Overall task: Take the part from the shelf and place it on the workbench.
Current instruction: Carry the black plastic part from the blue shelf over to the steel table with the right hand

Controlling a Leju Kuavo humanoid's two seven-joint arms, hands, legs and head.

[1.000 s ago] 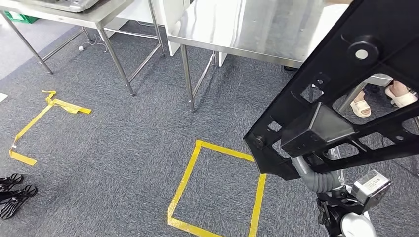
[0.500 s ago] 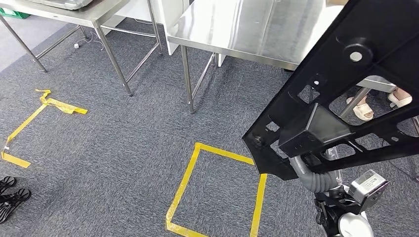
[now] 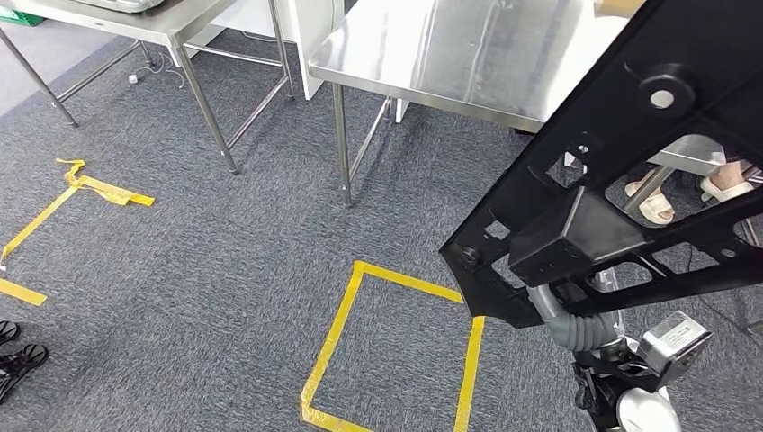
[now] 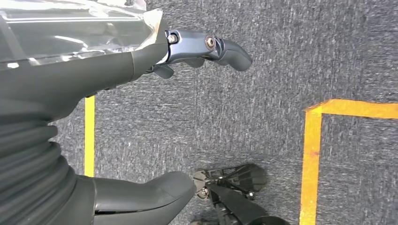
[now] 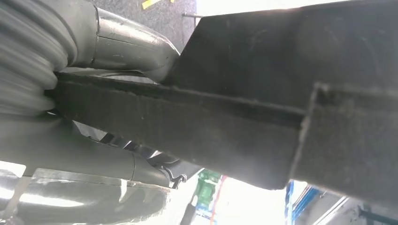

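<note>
A large black frame-like part [image 3: 630,135] with cut-outs fills the right side of the head view, held up over the floor. My right hand [image 3: 565,310] grips it from below; the part hides most of the hand, leaving the grey ribbed wrist showing. In the right wrist view the thumb [image 5: 126,42] and fingers clamp an edge of the part [image 5: 263,93]. The steel workbench [image 3: 450,54] stands ahead, its near edge partly behind the part. My left hand [image 4: 117,70] hangs over the carpet, fingers [image 4: 211,47] apart, holding nothing.
A yellow tape square [image 3: 396,351] marks the carpet in front of the workbench. A second steel table [image 3: 171,27] stands at the back left, with more yellow tape [image 3: 99,189] near it. A person's sandalled feet [image 3: 648,205] show under the workbench at right.
The whole picture has shifted slightly, so the camera has moved; the floor tape slid left. The part stays gripped in my right hand in the same pose.
</note>
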